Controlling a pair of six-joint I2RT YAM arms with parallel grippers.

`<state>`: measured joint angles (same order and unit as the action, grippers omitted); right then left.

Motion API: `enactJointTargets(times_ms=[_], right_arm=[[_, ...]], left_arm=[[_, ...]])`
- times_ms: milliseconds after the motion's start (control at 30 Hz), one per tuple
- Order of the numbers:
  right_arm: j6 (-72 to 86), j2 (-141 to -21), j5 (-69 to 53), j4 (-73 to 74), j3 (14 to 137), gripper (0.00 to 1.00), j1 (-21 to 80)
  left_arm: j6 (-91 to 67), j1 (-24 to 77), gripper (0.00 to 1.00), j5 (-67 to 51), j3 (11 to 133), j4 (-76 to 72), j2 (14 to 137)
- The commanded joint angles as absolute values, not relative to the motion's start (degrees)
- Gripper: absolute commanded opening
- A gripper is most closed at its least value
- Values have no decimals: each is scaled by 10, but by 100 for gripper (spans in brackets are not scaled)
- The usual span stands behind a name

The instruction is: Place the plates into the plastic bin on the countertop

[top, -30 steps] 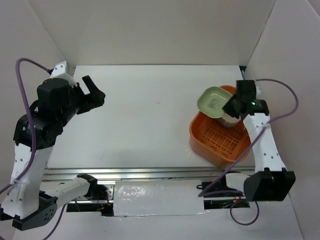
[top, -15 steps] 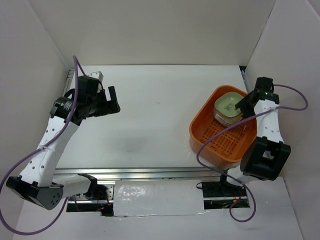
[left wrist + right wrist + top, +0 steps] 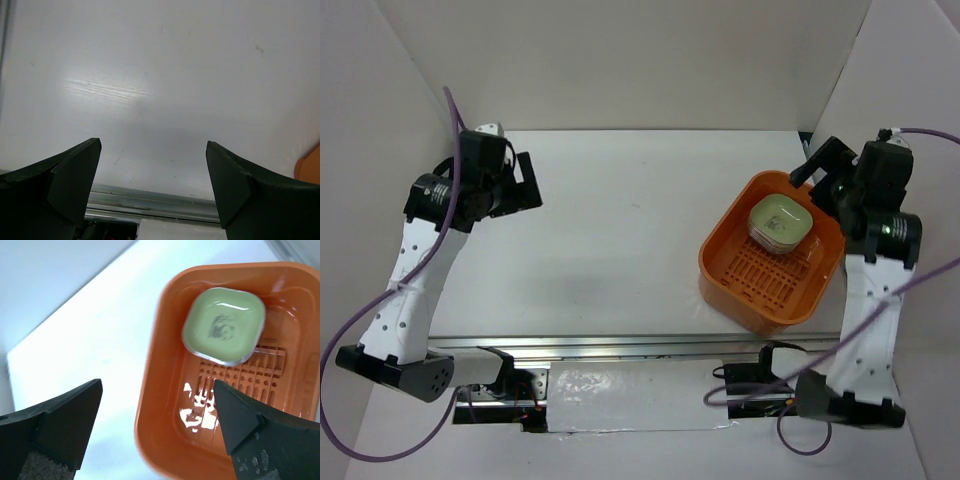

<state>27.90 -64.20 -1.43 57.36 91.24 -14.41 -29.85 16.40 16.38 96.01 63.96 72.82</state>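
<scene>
The orange plastic bin stands at the right of the white countertop. A stack of plates lies in the bin's far half, a green one with a grey print on top. The right wrist view shows that green plate on the slotted floor of the bin. My right gripper hangs open and empty above the bin's far right corner, clear of the plates; seen from its own wrist, the gripper holds nothing. At the far left, my left gripper is open and empty above bare countertop.
A metal rail runs along the countertop's near edge, and the left wrist view shows it as well. White walls enclose the left, back and right sides. A corner of the bin shows at the left wrist view's right edge.
My right gripper opened and let the green plate drop onto the stack in the bin, then drew back up to the far right. The left arm came down a little at the far left.
</scene>
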Motion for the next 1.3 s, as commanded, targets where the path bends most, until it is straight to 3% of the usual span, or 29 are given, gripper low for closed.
enactJointTargets(times_ms=[0, 133, 233, 433, 500, 800, 1267], right_arm=[[234, -585, -2, 690, 953, 100, -68], [242, -489, 82, 778, 960, 100, 21], [257, -427, 94, 825, 970, 100, 59], [273, -307, 12, 830, 893, 100, 49], [264, -279, 39, 830, 875, 100, 42], [246, -223, 111, 831, 947, 100, 122], [246, -227, 92, 831, 955, 100, 162]], left_arm=[[-324, 149, 99, 271, 1034, 720, 744], [-341, 144, 99, 317, 1063, 741, 713], [-355, 142, 99, 330, 1006, 735, 653], [-409, 141, 99, 286, 907, 714, 478], [-424, 146, 99, 294, 893, 730, 457], [-383, 151, 99, 238, 914, 787, 363], [-340, 128, 99, 169, 909, 787, 291]])
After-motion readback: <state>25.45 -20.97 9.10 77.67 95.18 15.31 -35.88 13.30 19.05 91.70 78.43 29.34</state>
